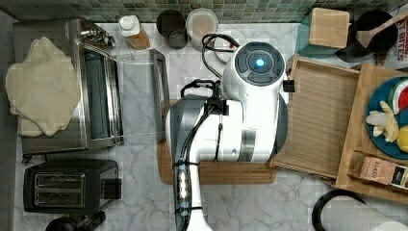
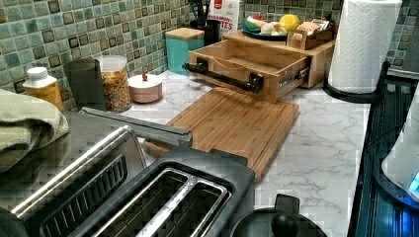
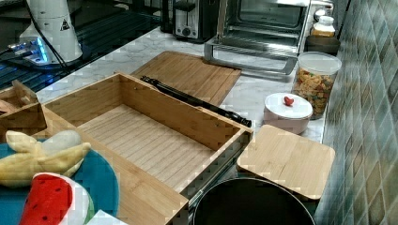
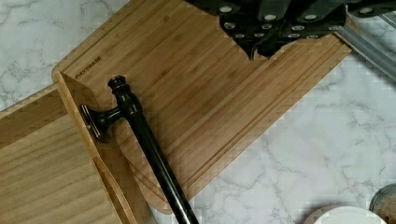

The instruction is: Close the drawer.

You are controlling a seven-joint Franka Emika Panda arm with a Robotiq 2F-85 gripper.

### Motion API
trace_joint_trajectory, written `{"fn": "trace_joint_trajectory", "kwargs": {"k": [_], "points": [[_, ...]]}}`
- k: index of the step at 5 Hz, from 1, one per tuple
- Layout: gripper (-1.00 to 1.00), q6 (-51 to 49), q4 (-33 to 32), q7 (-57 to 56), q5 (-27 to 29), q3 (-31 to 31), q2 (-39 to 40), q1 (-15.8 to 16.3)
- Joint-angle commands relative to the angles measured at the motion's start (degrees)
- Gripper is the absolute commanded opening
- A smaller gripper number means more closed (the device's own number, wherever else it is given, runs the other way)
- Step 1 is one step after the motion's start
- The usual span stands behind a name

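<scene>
The pincer (image 4: 261, 49) hangs over the cutting board (image 4: 205, 93), touching nothing; its dark fingers (image 4: 254, 39) show in the wrist view, but whether they are spread or pressed together cannot be told. Below it, the cutting board lies flat on the marble worktop (image 4: 303, 154). The drawer (image 3: 141, 136) stands pulled out of its bamboo stand (image 2: 321, 54), its front wall overlapping one end of the cutting board, and its black bar handle (image 4: 149, 144) runs along that front wall above the board. The drawer's lined bottom is bare. At the cutting board's other end, the toaster oven door (image 3: 253, 56) hangs open, its edge near the board. On the stand above the drawer sits a blue plate (image 3: 101, 183) with toy fruit. Beside the drawer, against the tiled wall, stand a small white lidded pot (image 3: 286, 110) and a jar of cereal (image 3: 315, 82).
</scene>
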Motion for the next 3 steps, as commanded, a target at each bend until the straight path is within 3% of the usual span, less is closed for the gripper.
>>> {"fn": "trace_joint_trajectory", "kwargs": {"k": [1, 3], "points": [[-1.0, 0.01, -0.5, 0.0, 0.02, 0.03, 0.0, -0.05], [-1.0, 9.78, -4.27, -14.34, 0.25, -0.79, 3.8, -1.71]]}}
